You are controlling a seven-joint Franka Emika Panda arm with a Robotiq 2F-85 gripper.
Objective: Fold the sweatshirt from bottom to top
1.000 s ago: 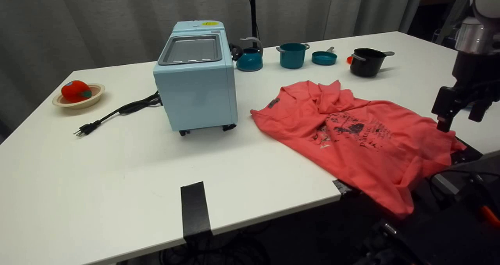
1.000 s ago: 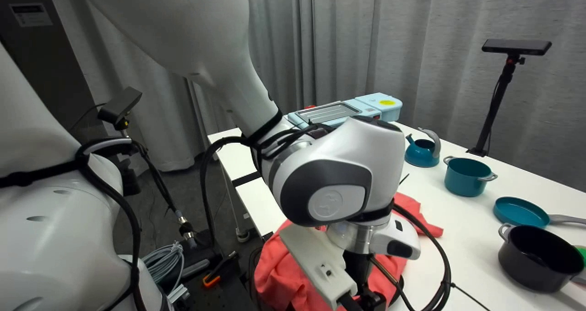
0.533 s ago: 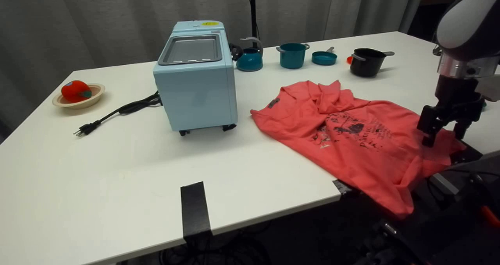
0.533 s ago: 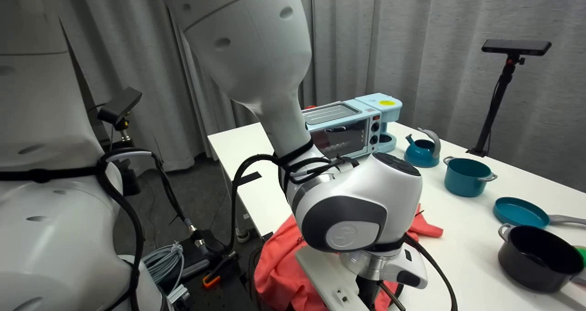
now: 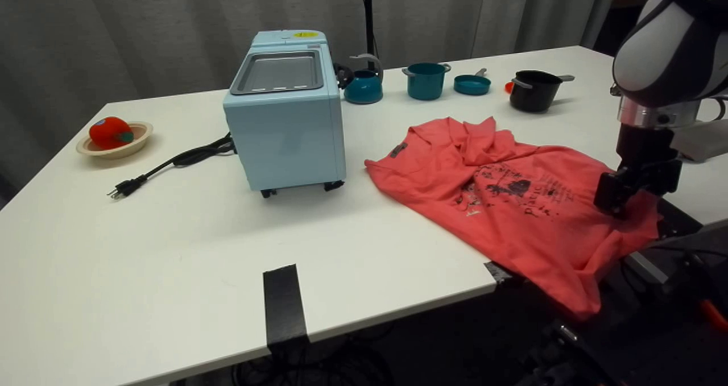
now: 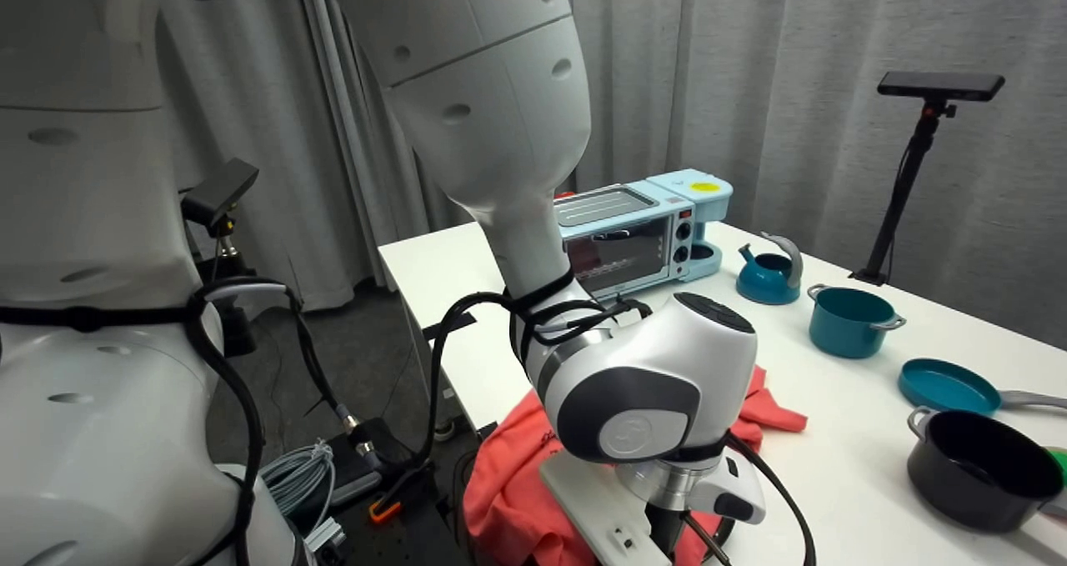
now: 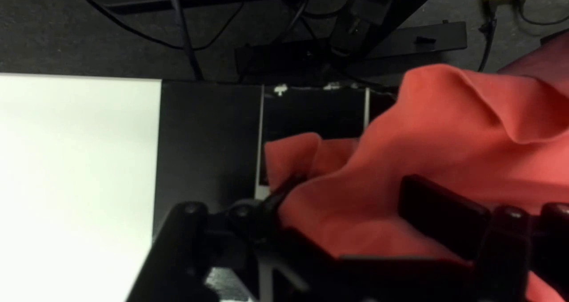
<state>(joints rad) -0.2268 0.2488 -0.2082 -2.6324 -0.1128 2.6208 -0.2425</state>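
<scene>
The coral-red sweatshirt (image 5: 546,204) lies wrinkled on the table, its dark print facing up. Its neck end with a label points toward the appliance, and one lower corner hangs over the table's front edge. It also shows behind the arm in an exterior view (image 6: 517,491). My gripper (image 5: 628,207) is down at the sweatshirt's bottom end, its fingertips sunk against the cloth. In the wrist view my gripper (image 7: 351,182) has its fingers apart, with raised sweatshirt cloth (image 7: 449,128) between them. The fingertips are hidden in an exterior view by the arm.
A light-blue appliance (image 5: 284,130) stands left of the sweatshirt, its cord (image 5: 187,157) on the table. A teal kettle (image 5: 364,87), teal pot (image 5: 426,81), teal pan (image 5: 472,84) and black pot (image 5: 534,91) stand at the back. A bowl (image 5: 133,146) holds a red toy.
My gripper has moved left and down in an exterior view, from above the table's right side onto the sweatshirt's bottom end. The cloth near it has shifted slightly.
</scene>
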